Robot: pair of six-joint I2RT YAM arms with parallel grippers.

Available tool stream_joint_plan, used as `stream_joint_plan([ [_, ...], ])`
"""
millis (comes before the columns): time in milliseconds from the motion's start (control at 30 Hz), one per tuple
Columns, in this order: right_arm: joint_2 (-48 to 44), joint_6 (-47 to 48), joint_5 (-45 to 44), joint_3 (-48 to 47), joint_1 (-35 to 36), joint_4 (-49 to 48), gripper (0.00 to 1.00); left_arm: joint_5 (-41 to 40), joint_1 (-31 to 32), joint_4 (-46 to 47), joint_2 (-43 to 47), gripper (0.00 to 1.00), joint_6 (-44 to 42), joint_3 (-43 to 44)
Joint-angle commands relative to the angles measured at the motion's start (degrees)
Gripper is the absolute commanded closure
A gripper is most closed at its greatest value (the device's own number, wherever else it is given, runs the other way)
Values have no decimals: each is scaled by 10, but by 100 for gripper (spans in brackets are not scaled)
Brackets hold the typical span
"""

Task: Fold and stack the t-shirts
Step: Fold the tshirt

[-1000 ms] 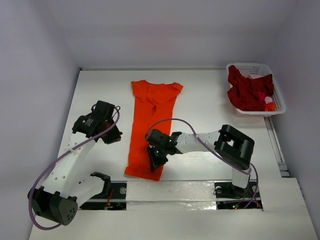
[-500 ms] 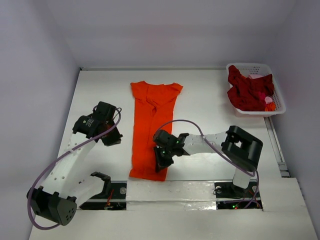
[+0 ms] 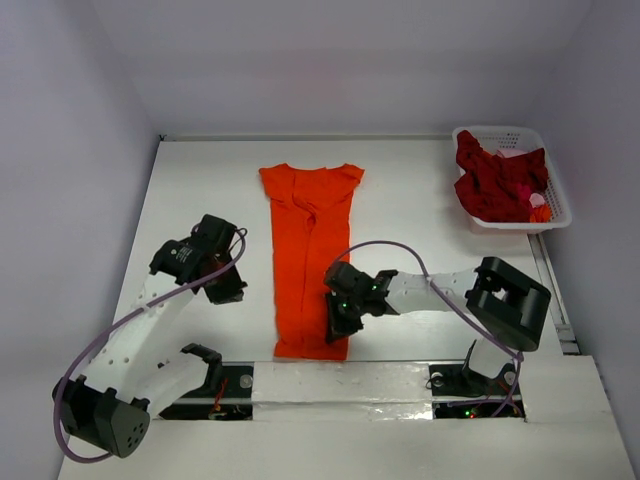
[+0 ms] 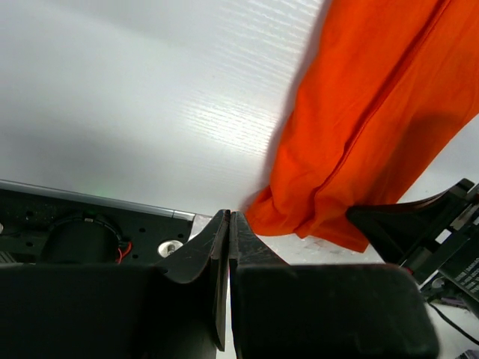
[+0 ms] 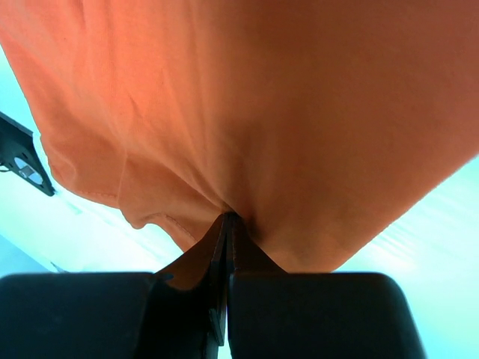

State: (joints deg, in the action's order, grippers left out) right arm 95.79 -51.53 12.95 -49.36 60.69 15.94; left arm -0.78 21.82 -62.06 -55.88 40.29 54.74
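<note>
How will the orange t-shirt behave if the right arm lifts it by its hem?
Probably floppy: the orange t-shirt puckers where the right fingers pinch it. Likely to drape and sag, given the soft folds along it. Seems light: it lies thin on the table.

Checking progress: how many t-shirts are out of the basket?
1: the orange t-shirt, a long strip mid-table, near end pinched in the right hand. Dark red cloth sits heaped in the white basket; the number of shirts there is hidden.
</note>
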Motion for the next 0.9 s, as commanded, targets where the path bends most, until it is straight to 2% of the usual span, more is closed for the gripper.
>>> stream_joint_plan([
  [0,-9,-5,-64,34,-8,50,100,23,6,-10,19,100,-5,-15],
  [433,-67,-33,-115,66,-30,85,100,55,35,36,15,100,0,-69],
  [867,-105,-55,-154,61,-36,117,100,104,89,70,-7,100,17,-65],
])
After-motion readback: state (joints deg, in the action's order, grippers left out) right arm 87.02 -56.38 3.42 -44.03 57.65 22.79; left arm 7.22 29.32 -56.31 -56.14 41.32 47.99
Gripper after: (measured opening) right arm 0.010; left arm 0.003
